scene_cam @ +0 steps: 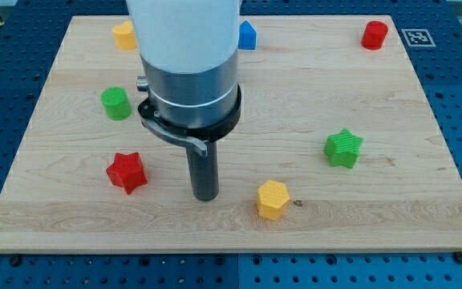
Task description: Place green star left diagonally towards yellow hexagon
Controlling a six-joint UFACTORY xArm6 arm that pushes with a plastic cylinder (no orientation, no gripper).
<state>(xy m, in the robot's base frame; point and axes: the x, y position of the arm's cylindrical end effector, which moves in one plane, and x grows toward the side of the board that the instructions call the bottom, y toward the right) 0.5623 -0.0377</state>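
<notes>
The arm carries no gripper, so there is nothing to open or close: its rod is ending in my tip [205,195], which is resting on the wooden board [391,217] and touching no block. The tip is sitting between the red star [126,172], near it toward the view's left, and the yellow hexagon [272,199], near it toward the view's right and slightly lower. The green star [343,148], the block to be moved, is lying well apart from the tip on the view's right, beyond the hexagon and higher in the view. The required travel therefore appears to run down and to the view's left. The tip is standing on the wrong side for that push: it needs to reach the star's upper right flank. A direct path toward the star is passing close over the hexagon, so clipping it and shifting the target looks like the 1st risk. The 2nd risk is an off-centre contact: a star's points are likely to make it rotate and slip sideways off the rod. The 3rd is overshoot, driving the star into the hexagon. A green cylinder [115,103], a yellow block [123,34], a blue block [248,35] and a red cylinder [374,34] are lying far from this route.
</notes>
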